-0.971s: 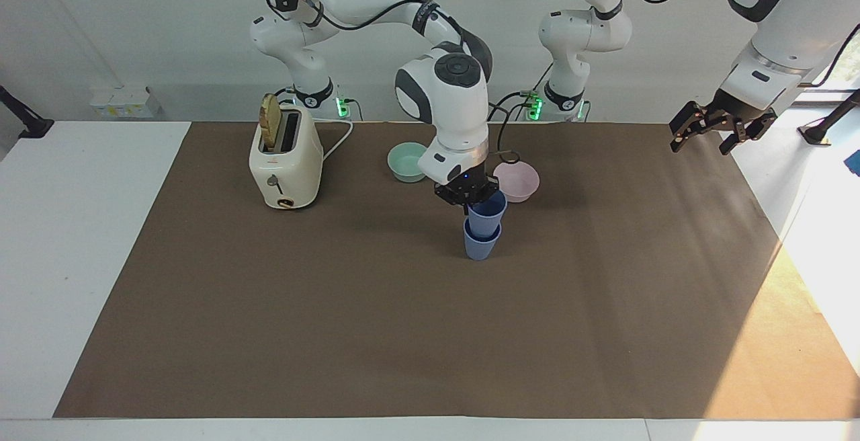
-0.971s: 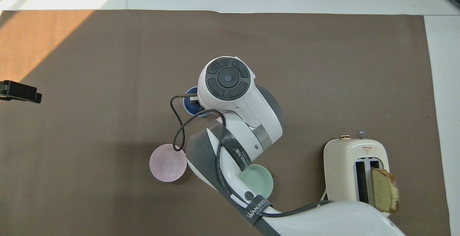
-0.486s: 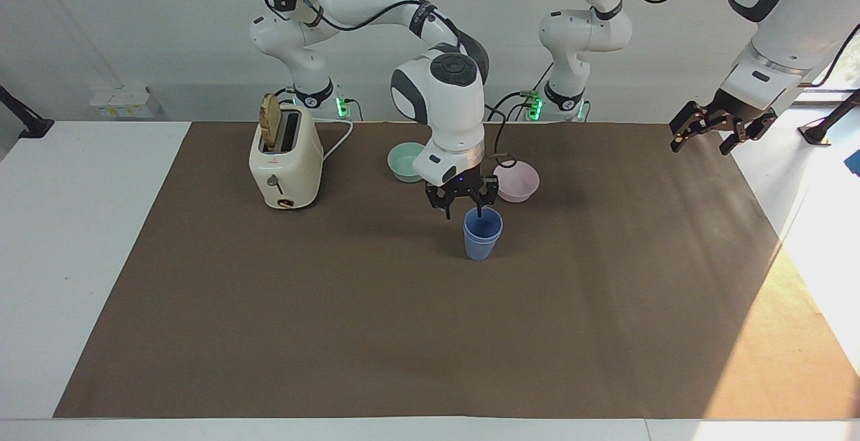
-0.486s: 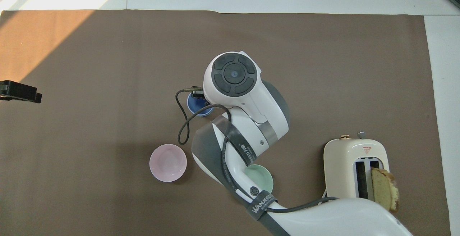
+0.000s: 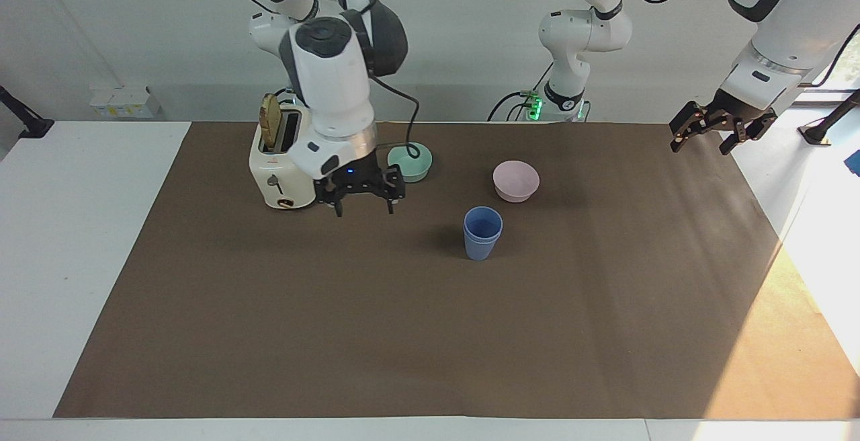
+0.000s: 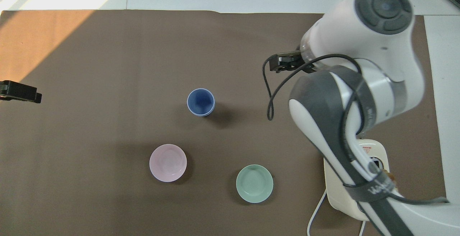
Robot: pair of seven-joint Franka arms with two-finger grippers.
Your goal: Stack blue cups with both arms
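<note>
Brown matting covers the counter (image 5: 269, 333). My right gripper (image 5: 363, 197) hangs spread and empty beside the toaster (image 5: 282, 165); my left gripper (image 5: 719, 132) waits, fingers apart, over its end. Blue cups (image 5: 482, 232) stand nested upright mid-counter, farther from me than both bowls.

Brown-matted table (image 5: 269, 333) carries stacked blue cups (image 5: 482, 232), two bowls (image 5: 516, 181), apparently a toaster (image 5: 285, 169).

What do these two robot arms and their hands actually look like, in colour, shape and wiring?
Both arms are bulky, rounded white tubes with dark grey or black joint caps and a silver wrist band. Each ends in a black two-finger claw: the right gripper and the left gripper. A loose black cable runs to the right wrist, held by a lettered strap. The bases glow green.
</note>
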